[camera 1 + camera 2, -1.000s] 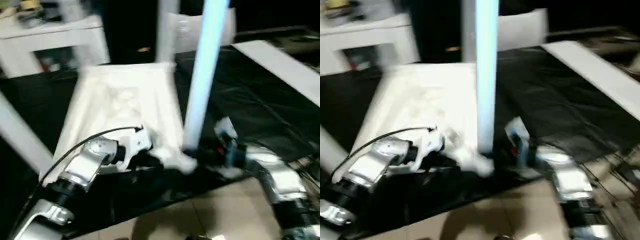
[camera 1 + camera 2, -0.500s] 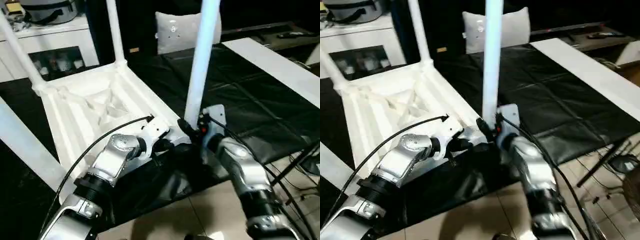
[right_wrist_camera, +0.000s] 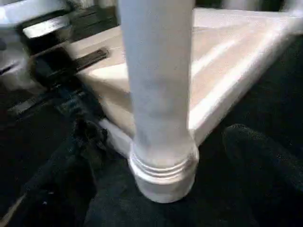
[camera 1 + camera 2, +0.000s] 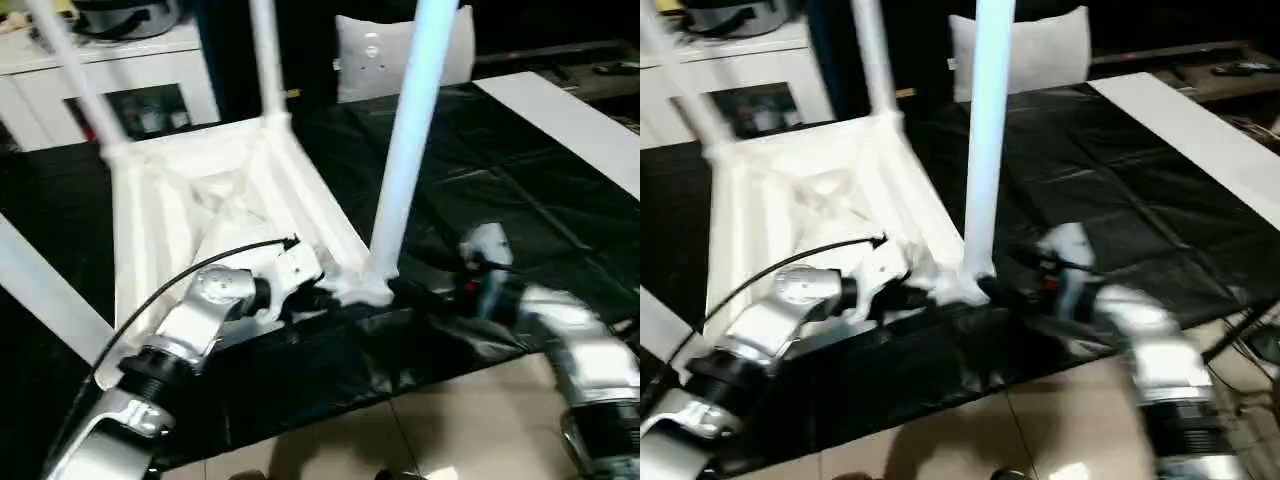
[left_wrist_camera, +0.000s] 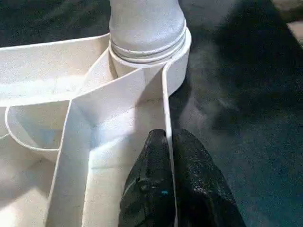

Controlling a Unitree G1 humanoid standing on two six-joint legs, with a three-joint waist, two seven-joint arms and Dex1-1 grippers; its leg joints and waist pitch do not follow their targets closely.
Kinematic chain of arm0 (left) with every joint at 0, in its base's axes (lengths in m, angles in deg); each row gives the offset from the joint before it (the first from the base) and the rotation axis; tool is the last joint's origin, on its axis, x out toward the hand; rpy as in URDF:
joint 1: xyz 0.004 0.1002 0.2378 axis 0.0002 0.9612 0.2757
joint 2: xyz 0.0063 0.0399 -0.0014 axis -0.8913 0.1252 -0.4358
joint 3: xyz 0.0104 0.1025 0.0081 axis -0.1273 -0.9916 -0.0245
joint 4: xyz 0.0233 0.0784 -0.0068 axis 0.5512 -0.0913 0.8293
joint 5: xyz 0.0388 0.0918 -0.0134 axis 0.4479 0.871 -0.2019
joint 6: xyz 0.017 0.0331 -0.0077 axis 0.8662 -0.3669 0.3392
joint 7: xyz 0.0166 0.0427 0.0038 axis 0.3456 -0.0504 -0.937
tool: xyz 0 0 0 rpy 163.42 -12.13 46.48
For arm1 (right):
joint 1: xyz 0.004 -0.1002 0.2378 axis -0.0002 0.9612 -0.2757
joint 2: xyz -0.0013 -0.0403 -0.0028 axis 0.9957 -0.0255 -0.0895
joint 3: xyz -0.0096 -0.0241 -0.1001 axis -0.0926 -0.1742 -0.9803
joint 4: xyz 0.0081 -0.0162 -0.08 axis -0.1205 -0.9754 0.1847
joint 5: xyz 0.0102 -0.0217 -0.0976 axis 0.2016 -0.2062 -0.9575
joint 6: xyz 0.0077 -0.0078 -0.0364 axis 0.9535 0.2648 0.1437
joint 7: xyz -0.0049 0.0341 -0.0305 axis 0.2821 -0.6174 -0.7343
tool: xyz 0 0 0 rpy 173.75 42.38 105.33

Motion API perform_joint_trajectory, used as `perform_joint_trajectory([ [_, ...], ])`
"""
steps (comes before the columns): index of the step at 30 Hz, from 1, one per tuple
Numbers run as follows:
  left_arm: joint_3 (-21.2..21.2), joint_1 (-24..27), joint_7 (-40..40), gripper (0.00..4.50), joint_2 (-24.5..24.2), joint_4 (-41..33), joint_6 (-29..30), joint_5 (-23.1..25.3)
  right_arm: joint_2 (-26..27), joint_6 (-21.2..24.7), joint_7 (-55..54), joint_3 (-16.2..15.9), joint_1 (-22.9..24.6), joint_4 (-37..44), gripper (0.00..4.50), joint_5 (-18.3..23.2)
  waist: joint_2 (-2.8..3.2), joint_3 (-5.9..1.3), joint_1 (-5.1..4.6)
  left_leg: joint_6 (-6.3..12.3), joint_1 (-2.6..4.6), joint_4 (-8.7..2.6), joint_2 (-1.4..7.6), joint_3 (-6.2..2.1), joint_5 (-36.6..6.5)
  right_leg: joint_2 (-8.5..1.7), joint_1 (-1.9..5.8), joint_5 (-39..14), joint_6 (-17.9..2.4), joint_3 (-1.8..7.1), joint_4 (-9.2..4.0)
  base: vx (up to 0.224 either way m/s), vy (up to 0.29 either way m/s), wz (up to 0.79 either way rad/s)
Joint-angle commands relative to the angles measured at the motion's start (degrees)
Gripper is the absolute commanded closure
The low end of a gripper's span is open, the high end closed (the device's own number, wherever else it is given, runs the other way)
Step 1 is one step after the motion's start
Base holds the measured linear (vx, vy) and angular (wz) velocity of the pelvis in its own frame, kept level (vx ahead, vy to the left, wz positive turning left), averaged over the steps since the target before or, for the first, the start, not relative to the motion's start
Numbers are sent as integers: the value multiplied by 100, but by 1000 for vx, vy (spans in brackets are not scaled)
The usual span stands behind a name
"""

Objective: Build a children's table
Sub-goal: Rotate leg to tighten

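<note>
Observe the left gripper [image 5: 169, 142] pinched on the tabletop [image 4: 190, 195] near rim, beside the near-right leg [image 4: 405, 150] standing in its corner socket. The right gripper [image 3: 156, 198] straddles that leg's base, fingers [image 3: 265, 161] spread apart. The inverted tabletop lies on the black mat [image 4: 520, 190], far legs upright.

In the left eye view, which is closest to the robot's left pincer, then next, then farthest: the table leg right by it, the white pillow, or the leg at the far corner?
1. Near leg, just right of the left pincer.
2. Far-corner leg, farther back.
3. White pillow, at the back, farthest.
</note>
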Motion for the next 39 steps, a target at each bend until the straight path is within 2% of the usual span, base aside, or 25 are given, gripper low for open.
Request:
perform_joint_trajectory([
  [1,-327,-136,-567,450,-148,67,-412,131,-205,-126,526,-161,-82,-28,52,9,-69,-414,12,620,21,-377,189,9,-1013,-342,344,-2182,-673,304,-399,0,0,0],
  [4,-366,-153,-762,450,-194,86,-536,102,-298,-174,696,-255,-122,-94,64,-40,-62,-422,76,556,48,-375,203,20,-1018,-350,324,-2121,-739,318,-383,0,0,0],
  [6,-516,-186,-1167,450,-343,70,-772,129,-393,-207,1101,-432,-248,-189,97,-50,-70,-432,107,555,38,-380,206,15,-1016,-350,341,-1991,-810,317,-352,0,0,0],
  [9,-579,-200,-1337,450,-402,68,-875,122,-403,-201,1253,-501,-302,-198,107,-22,-75,-442,130,563,42,-374,216,21,-943,-359,341,-1877,-856,334,-329,0,0,0],
  [12,-667,-239,-1556,450,-478,59,-1038,123,-366,-212,1494,-648,-370,-221,144,7,-74,-446,167,559,41,-371,216,27,-895,-360,342,-1882,-870,336,-315,0,0,0],
  [13,-670,-251,-1572,450,-469,57,-1062,124,-354,-227,1551,-699,-375,-228,149,-3,-94,-448,187,551,52,-369,224,33,-868,-361,332,-1864,-878,342,-318,0,0,0],
  [14,-653,-268,-1579,450,-424,59,-1055,112,-325,-230,1621,-778,-383,-239,168,-18,-83,-451,206,543,50,-370,225,34,-855,-360,337,-1849,-896,338,-307,0,0,0],
  [16,-658,-283,-1605,450,-401,72,-1071,93,-277,-273,1649,-837,-412,-294,168,-43,-85,-445,210,509,46,-378,232,31,-887,-359,335,-1853,-893,338,-305,0,0,0],
  [20,-683,-298,-1624,450,-362,87,-1064,85,-169,-303,1699,-950,-463,-429,204,-116,-110,-444,213,475,49,-377,213,43,-898,-365,341,-2055,-800,340,-325,0,0,0],
  [23,-681,-296,-1630,450,-351,117,-1067,76,-115,-307,1678,-979,-485,-495,237,-138,-105,-446,214,473,60,-373,217,50,-888,-363,327,-2071,-800,344,-325,0,0,0],
  [27,-658,-255,-1612,450,-345,154,-1019,89,-56,-285,1618,-1019,-488,-541,255,-135,-102,-451,218,478,55,-374,221,51,-862,-361,333,-2022,-791,342,-319,0,0,0],
  [28,-631,-211,-1576,450,-343,138,-962,85,-25,-286,1593,-1036,-457,-535,257,-134,-118,-448,215,478,53,-375,218,57,-879,-362,336,-2049,-783,342,-325,0,0,0],
  [33,-587,-136,-1511,450,-341,48,-790,55,19,-221,1516,-999,-389,-469,260,-93,-121,-436,199,446,56,-382,208,63,-947,-360,332,-2246,-705,338,-346,0,0,0],
  [34,-509,-68,-1434,450,-300,-62,-575,-41,79,-76,1363,-937,-328,-357,260,-36,-98,-435,198,435,60,-381,207,63,-959,-360,331,-2268,-700,338,-346,0,0,0],
  [36,-376,85,-1224,450,-180,-343,-120,-209,214,186,998,-891,-191,-127,260,1,-119,-418,171,399,51,-399,211,59,-1003,-354,341,-2353,-665,339,-356,0,0,0],
  [37,-334,160,-1065,450,-105,-491,103,-242,317,288,722,-896,-142,-62,260,-65,-97,-397,142,340,66,-408,196,58,-1152,-345,326,-2629,-578,325,-390,0,0,0],
  [38,-311,205,-964,450,-58,-581,240,-259,383,348,543,-901,-116,-30,260,-115,-108,-393,126,315,71,-414,188,60,-1195,-341,328,-2737,-531,322,-412,0,0,0],
  [39,-246,268,-719,450,76,-720,514,-283,578,497,114,-862,-105,-28,260,-187,-85,-366,103,285,99,-408,161,65,-1328,-338,294,-3038,-438,306,-469,0,0,0],
])
